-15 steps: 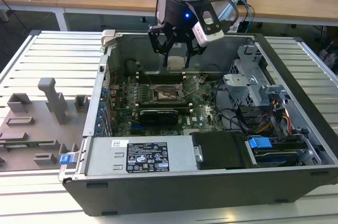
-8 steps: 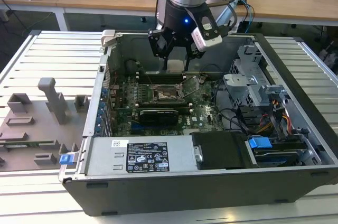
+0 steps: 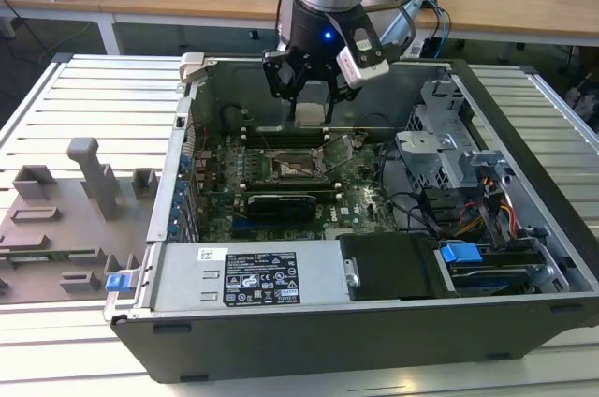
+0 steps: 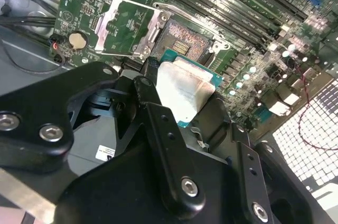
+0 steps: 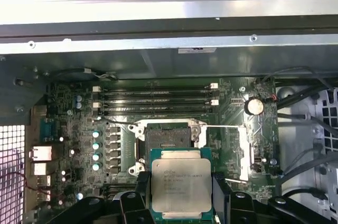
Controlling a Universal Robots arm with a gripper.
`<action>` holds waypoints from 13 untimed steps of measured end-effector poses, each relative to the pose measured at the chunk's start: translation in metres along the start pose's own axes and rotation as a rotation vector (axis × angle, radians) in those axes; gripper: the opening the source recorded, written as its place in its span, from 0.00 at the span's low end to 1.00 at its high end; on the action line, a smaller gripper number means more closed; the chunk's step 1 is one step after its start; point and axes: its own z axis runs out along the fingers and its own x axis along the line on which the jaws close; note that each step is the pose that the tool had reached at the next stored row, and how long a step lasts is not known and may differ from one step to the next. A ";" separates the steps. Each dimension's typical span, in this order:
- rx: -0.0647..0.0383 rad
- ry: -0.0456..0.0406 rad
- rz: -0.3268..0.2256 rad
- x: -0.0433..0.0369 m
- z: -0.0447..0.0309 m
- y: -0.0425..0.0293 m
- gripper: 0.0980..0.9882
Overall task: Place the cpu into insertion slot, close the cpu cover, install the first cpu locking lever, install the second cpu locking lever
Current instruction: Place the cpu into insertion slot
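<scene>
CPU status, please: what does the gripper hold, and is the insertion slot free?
Status: gripper shut on the cpu, above the board, not seated. Below, insertion slot bare; cpu cover swung open. Nothing seen across the slot.

Exterior high; wrist views near insertion slot [image 5: 168, 137] [image 4: 182, 42]

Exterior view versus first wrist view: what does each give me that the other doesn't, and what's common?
Exterior view: the whole computer case, power supply, grey fixture tray. First wrist view: the cpu's metal top face, coin battery. Both: gripper holding the cpu, insertion slot empty.
</scene>
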 end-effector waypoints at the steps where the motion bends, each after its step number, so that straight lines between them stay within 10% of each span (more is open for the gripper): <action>1: 0.000 0.0001 0.000 0.0000 0.0011 0.0002 0.50; 13: 0.000 0.0001 0.000 -0.0004 0.0236 -0.0008 0.50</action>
